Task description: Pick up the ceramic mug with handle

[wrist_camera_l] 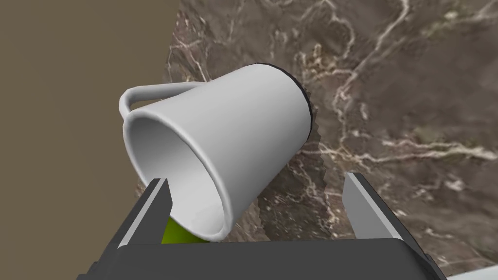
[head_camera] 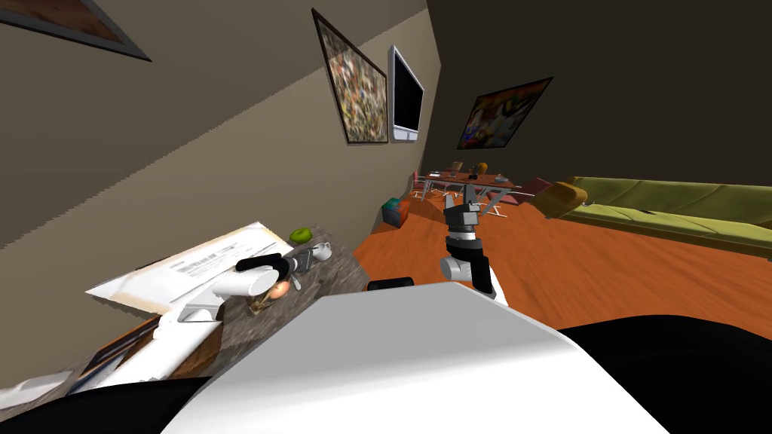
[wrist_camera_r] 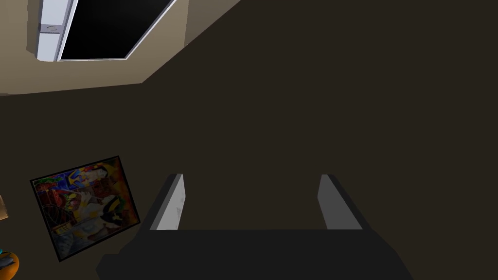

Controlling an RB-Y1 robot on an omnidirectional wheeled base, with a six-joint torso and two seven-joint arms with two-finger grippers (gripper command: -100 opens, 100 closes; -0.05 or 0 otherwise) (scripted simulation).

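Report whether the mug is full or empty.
Empty: the left wrist view looks into the white mug, and its inner wall is bare.

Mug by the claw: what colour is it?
The mug is plain white, dark-edged at its base; left wrist view shows it best.

Mug (wrist_camera_l: 228, 146) on counter (wrist_camera_l: 403, 97), beside fruit (head_camera: 301, 235)

Head: steep, rolled, above marble counter (head_camera: 341, 258); left wrist close on it; right wrist faces wall (wrist_camera_r: 316, 97).
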